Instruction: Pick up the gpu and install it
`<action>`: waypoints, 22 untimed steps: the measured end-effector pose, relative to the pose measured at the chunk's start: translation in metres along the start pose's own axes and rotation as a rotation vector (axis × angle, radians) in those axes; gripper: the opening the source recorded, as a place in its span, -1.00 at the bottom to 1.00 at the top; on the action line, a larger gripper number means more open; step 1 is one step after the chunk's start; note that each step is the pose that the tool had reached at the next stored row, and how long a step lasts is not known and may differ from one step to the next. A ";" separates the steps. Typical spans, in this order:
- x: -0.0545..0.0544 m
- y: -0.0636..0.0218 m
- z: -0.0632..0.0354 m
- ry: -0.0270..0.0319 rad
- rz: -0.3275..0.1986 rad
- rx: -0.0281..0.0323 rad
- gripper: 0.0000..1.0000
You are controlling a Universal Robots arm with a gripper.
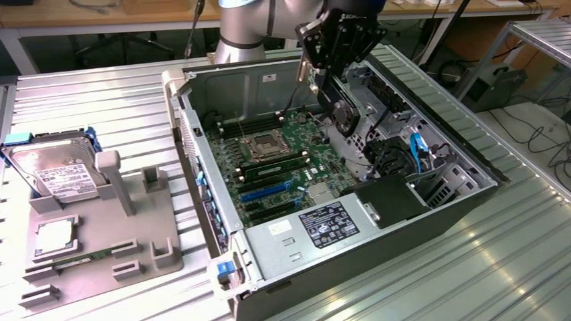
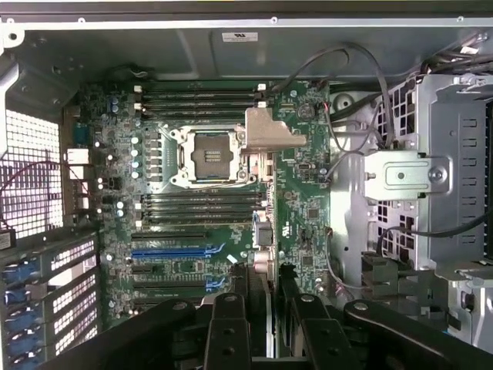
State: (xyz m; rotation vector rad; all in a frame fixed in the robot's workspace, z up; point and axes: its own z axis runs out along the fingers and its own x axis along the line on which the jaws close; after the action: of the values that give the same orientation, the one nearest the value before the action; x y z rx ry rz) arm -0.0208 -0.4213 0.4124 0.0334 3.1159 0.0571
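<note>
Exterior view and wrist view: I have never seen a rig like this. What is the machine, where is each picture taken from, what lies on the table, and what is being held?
The machine is a single robot arm that ends in a gripper, its grasping part. The exterior view comes from a camera standing off the arm. The wrist view comes from a camera on the arm's wrist, looking past the gripper into the work.

On the ribbed metal table lies an open computer case, with its green main board facing up. On the exterior view's left, a grey holder carries a hard drive, a processor chip and a memory stick.

The gripper is closed on a graphics card, held on edge over the open case.
</note>
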 end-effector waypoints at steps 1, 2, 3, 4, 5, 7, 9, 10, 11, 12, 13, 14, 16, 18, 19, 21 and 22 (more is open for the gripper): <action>0.000 0.0000 0.0003 0.0000 0.000 0.0000 -0.46; 0.000 -0.0001 0.0004 0.0000 0.000 0.0000 -0.46; 0.000 -0.0001 0.0005 -0.0001 0.000 -0.0002 -0.46; 0.000 -0.0001 0.0004 0.0000 0.000 -0.0001 -0.46; 0.000 -0.0001 0.0004 -0.0001 0.000 -0.0001 -0.46; 0.000 -0.0001 0.0005 0.0000 0.000 0.0000 -0.46; 0.001 -0.0001 0.0006 -0.0001 0.000 -0.0001 -0.46; 0.002 -0.0001 0.0008 -0.0001 0.000 -0.0001 -0.46; 0.002 -0.0001 0.0008 0.0000 0.000 -0.0001 -0.46; 0.002 -0.0001 0.0008 -0.0001 0.000 -0.0001 -0.46; 0.002 -0.0001 0.0008 0.0000 0.000 -0.0001 -0.46; 0.002 -0.0001 0.0008 -0.0001 0.000 -0.0001 -0.46; 0.002 -0.0001 0.0008 -0.0001 0.000 -0.0001 -0.46; 0.002 -0.0001 0.0008 -0.0001 0.000 -0.0001 -0.46; 0.002 -0.0001 0.0008 -0.0001 0.000 -0.0001 -0.46; 0.002 -0.0001 0.0008 -0.0001 0.000 -0.0001 -0.46; 0.002 -0.0001 0.0008 0.0000 0.000 -0.0001 -0.44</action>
State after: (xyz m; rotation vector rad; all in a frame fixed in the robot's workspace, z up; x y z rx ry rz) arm -0.0223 -0.4214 0.4116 0.0335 3.1159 0.0572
